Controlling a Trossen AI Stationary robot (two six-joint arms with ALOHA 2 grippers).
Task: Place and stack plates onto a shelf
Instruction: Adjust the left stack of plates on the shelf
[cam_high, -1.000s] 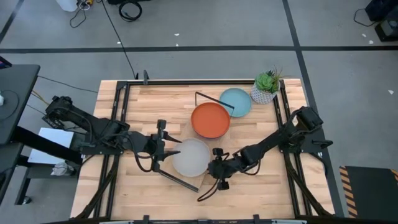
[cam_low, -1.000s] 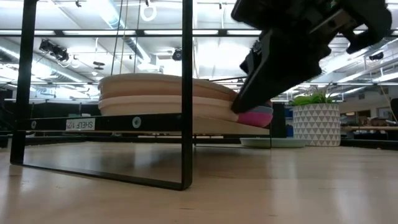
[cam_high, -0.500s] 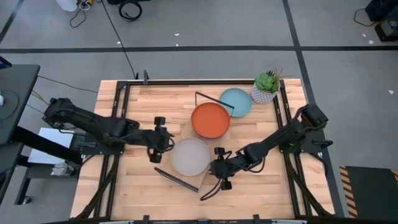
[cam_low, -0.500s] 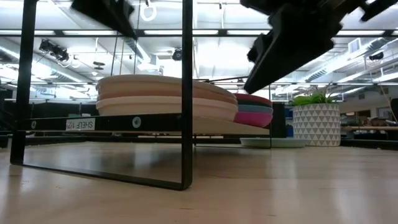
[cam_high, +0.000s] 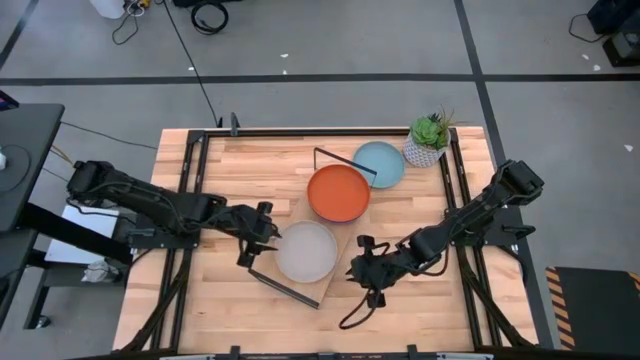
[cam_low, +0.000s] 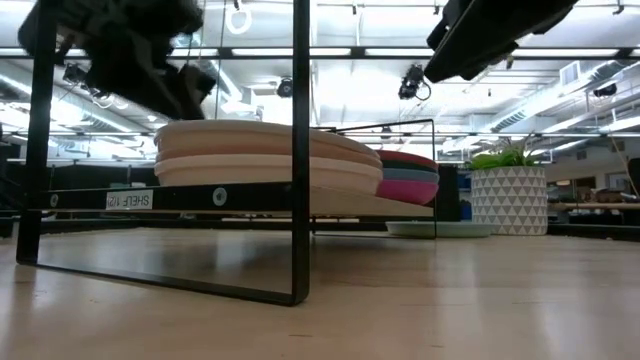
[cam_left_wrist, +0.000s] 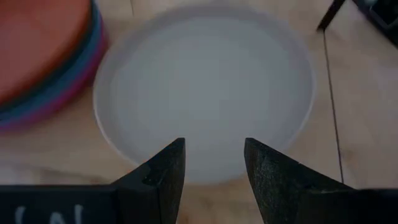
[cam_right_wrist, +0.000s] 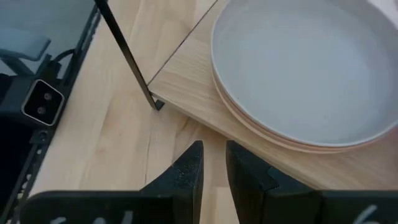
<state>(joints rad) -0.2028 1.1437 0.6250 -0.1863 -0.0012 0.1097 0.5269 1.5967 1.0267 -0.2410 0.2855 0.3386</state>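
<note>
The grey plate (cam_high: 306, 251) lies on top of a pale plate on the near end of the light-wood shelf (cam_high: 328, 282). It also shows in the left wrist view (cam_left_wrist: 205, 87) and the right wrist view (cam_right_wrist: 305, 68). A stack topped by the orange plate (cam_high: 338, 193) sits on the shelf's far end. The light blue plate (cam_high: 382, 164) lies on the table beside the shelf's far end. My left gripper (cam_high: 266, 237) is open and empty at the grey plate's left side. My right gripper (cam_high: 354, 270) is empty at its right side, fingers narrowly apart (cam_right_wrist: 214, 158).
A white potted plant (cam_high: 428, 140) stands at the table's far right corner, next to the light blue plate. The shelf's thin black end brackets (cam_low: 300, 150) rise above the plank at both ends. Bare tabletop lies along the near edge (cam_high: 220, 320).
My right gripper has drawn away from the grey plate's rim, going up and toward the table's right edge. My left gripper has turned about and come down beside the plate's left side. The two stacked plates stay on the shelf.
</note>
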